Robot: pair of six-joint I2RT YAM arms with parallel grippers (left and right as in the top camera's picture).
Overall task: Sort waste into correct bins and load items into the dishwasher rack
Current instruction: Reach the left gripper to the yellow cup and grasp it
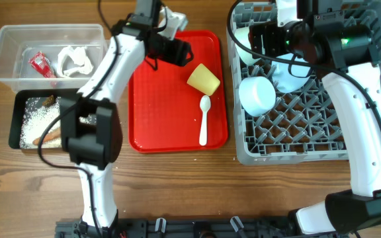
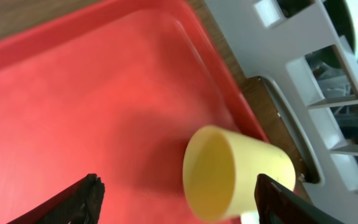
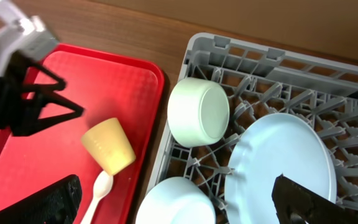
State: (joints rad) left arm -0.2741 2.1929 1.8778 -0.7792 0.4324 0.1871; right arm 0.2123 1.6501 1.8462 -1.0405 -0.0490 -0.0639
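The left gripper (image 2: pixel 178 186) is being held low over the red tray (image 1: pixel 152 125) with its fingers spread wide, and nothing is being pinched between them. The small yellow cup (image 2: pixel 235 174) is being framed by the two fingertips in the left wrist view. It is lying on its side on the tray, its open mouth turned toward the gripper and a little apart from it. The white spoon (image 1: pixel 204 120) is being shown just beside the cup on the same tray, with its bowl end nearest the cup.

The right gripper (image 3: pixel 176 183) is being held over the dishwasher rack (image 1: pixel 296 153) with its fingers likewise set wide apart and empty. Within the rack, the pale blue plate (image 3: pixel 284 162) is being propped among the pegs, and two bowls (image 3: pixel 199 112) (image 3: pixel 176 202) are being kept along the side nearest the red tray.

At the far left, the red wrapper (image 1: pixel 42 64) and the white tissue (image 1: pixel 75 61) are being held in the clear tub (image 1: pixel 5 59). The rice (image 1: pixel 35 122), the carrot (image 1: pixel 48 137) and the brown lump (image 1: pixel 48 100) are being held in the black tray (image 1: pixel 15 122).
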